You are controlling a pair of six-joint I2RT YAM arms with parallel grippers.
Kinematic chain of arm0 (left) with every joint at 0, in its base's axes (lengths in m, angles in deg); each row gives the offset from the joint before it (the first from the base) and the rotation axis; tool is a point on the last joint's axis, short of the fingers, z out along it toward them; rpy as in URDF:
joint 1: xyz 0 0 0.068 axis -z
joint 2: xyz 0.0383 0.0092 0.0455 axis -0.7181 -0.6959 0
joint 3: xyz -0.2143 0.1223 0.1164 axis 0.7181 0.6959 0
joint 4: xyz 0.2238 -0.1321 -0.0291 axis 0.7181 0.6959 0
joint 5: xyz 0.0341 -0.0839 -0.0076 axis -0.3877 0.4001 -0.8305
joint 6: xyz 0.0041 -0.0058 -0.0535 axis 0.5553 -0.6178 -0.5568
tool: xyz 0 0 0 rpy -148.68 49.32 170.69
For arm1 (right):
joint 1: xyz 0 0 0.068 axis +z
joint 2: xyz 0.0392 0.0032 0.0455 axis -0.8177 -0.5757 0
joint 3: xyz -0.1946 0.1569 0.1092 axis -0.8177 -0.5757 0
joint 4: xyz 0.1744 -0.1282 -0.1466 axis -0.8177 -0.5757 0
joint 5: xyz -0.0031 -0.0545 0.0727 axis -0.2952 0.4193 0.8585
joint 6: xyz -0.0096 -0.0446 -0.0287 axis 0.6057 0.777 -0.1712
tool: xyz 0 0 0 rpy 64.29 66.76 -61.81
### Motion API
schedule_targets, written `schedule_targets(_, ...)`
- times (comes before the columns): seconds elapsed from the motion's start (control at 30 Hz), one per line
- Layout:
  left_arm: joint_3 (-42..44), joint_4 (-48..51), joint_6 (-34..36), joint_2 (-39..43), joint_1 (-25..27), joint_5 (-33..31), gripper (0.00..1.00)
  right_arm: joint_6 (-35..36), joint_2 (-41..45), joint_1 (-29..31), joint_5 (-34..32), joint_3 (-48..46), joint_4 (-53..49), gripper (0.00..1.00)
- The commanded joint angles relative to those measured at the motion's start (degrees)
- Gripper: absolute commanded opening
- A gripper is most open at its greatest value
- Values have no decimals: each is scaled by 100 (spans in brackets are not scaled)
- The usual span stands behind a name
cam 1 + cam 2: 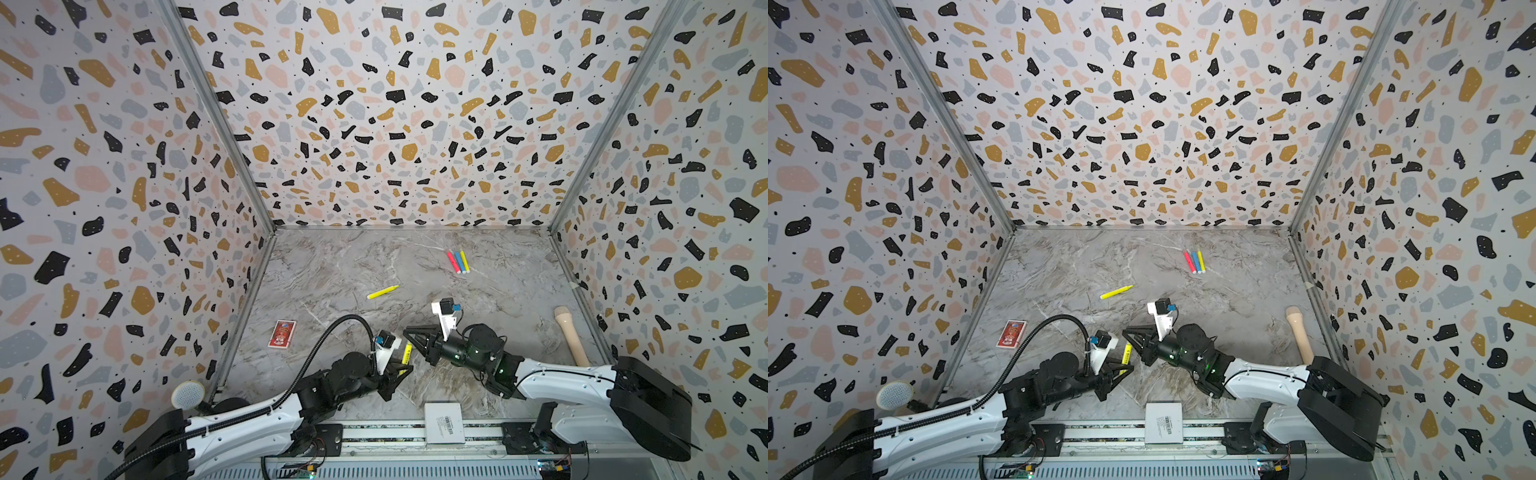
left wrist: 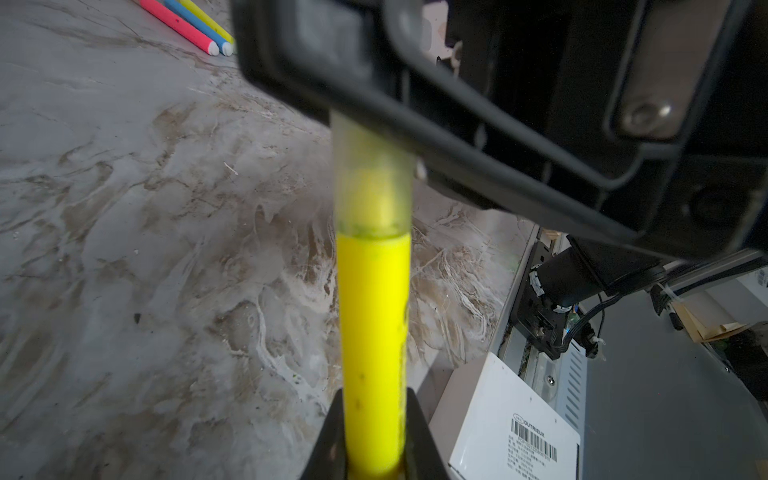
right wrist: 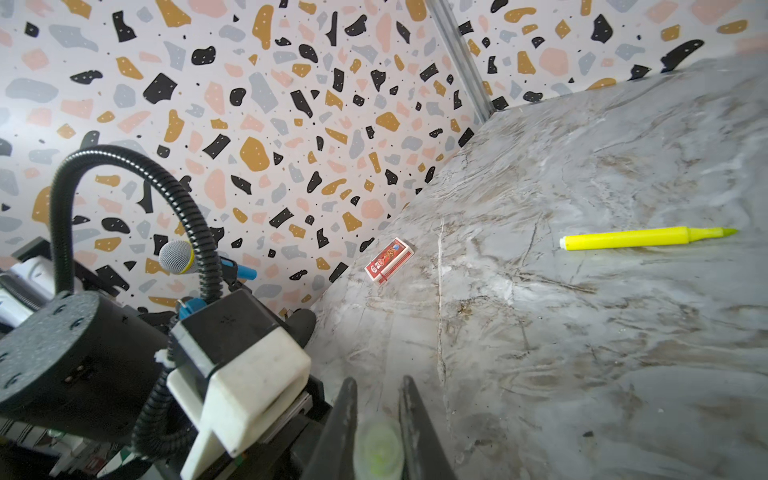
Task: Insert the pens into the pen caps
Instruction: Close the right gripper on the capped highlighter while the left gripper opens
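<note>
Look, the left gripper [image 2: 374, 394] clamps the pen [image 2: 373, 316], and the right gripper [image 3: 379, 381] pinches the cap [image 2: 372, 187]. It looks like light, stiff, slick plastic, so I'd hold it squarely, mid-barrel.

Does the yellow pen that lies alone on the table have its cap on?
No: the right wrist view shows the lone yellow pen with its pointed tip bare.

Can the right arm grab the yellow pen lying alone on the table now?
Probably not yet. The table toward the lone yellow pen looks free, but the right end effector is shut on the clear cap fitted over the held yellow pen, so it would have to let go first.
</note>
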Motion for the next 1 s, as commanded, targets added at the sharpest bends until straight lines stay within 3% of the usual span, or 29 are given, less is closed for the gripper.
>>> schedule_targets(0.0, -943, -2404, -104, 389, -547, -870, 0, -286, -579, 746, 415, -498, -1607, 0)
schedule_targets(0.13, -1040, -2189, -1, 352, -602, -774, 0, -199, -416, 771, 331, -442, -1534, 0)
schedule_targets(0.27, -759, -1881, 81, 42, -608, -840, 0, 473, 220, 625, 51, 213, -2518, 0)
schedule_targets(0.37, -409, -1908, 0, -209, -599, -603, 0, 969, 745, 300, 98, 738, -3146, 16)
schedule_targets(0.47, -37, -2078, -173, -258, -600, -475, 0, 1319, 1307, -26, 314, 967, -3292, 41)
schedule_targets(0.57, 189, -2009, -190, -120, -601, -508, 0, 1490, 1569, -423, 816, 1160, -3397, 50)
schedule_targets(0.73, 214, -1839, -64, 95, -601, -516, 0, 1812, 1290, -681, 1364, 1554, -3748, 52)
schedule_targets(0.97, 63, -2003, -22, -53, -592, -322, 0, 1783, 610, -679, 2003, 1861, -3451, 45)
